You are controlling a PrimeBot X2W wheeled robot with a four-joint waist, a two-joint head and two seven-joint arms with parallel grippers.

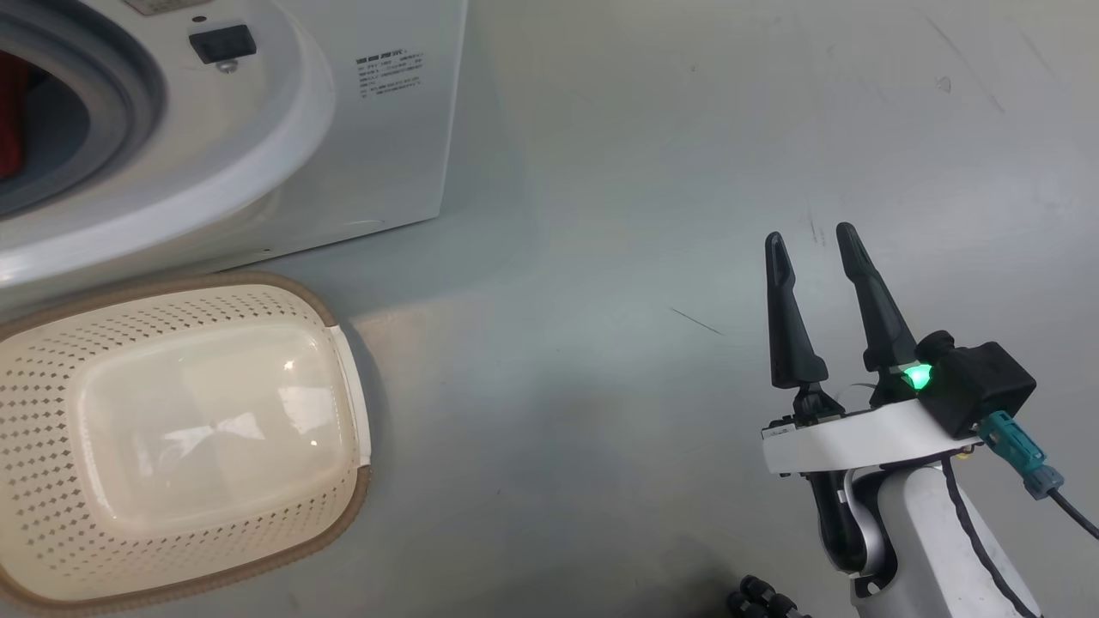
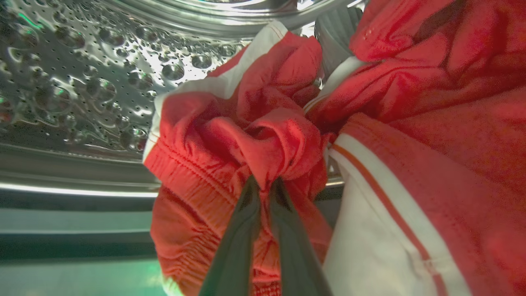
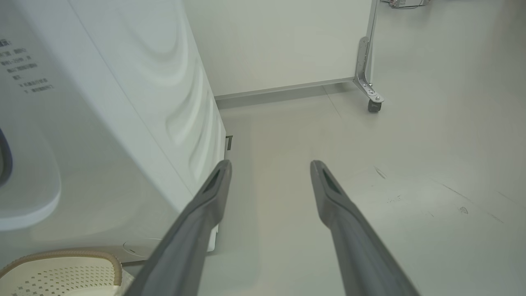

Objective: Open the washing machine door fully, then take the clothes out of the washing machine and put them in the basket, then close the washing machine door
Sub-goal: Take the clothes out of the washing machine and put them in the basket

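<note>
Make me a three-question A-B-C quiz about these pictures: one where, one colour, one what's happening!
1. Where is the basket? A on the floor by the washer; B on a shelf; C inside the washer.
2. What colour are the clothes mostly? A blue; B red; C green.
3. The left gripper is: A open and empty; B holding the basket; C shut on the clothes.
Answers: 1 A, it sits on the floor beside the washer. 2 B, red cloth with white trim. 3 C, it pinches a red fold.
</note>
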